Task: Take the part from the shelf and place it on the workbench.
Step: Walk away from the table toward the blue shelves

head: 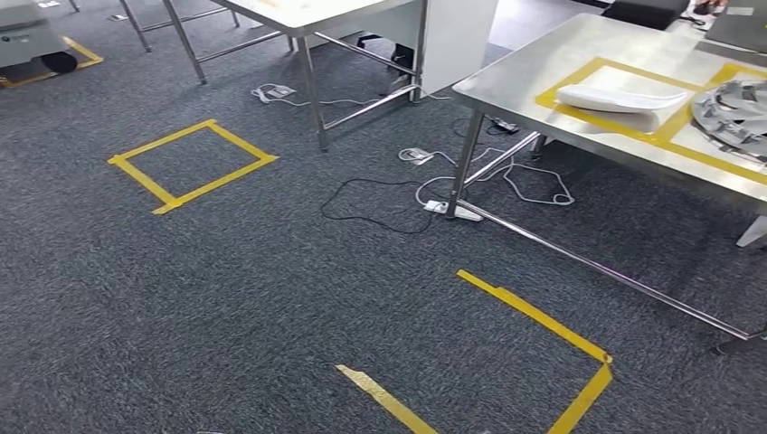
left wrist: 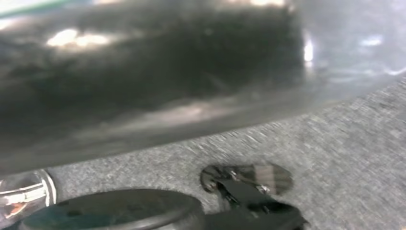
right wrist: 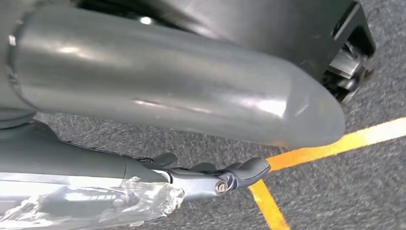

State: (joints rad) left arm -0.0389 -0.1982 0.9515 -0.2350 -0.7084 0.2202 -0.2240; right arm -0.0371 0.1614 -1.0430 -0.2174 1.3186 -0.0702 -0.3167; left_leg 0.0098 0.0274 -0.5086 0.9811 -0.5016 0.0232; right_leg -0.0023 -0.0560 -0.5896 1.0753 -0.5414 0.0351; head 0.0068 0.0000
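On the left of the head view, a square of yellow tape [head: 192, 165] marks the grey carpet [head: 226, 298], with a steel table's legs [head: 312, 90] beyond it. Loose cables [head: 398, 194] and a white power strip [head: 452, 211] lie in the middle. To the right stands the steel workbench [head: 534, 81], its top outlined in yellow tape, and on it rests a white moulded part [head: 620, 98], shallow and tray-like, beside a grey round, spoked piece [head: 734, 113] at the picture's edge. No shelf is visible here.

The white part looks like light, stiff plastic with a smooth and probably slippery skin; gripping across a long edge where the rim turns up seems the safest hold.

The left hand [left wrist: 249, 191] hangs over the carpet, blurred, so I cannot tell its state. The right hand [right wrist: 210, 175] hangs with its fingers loosely extended and apart, holding nothing, above a yellow tape corner [right wrist: 268, 182].

No readable writing or brand appears anywhere.
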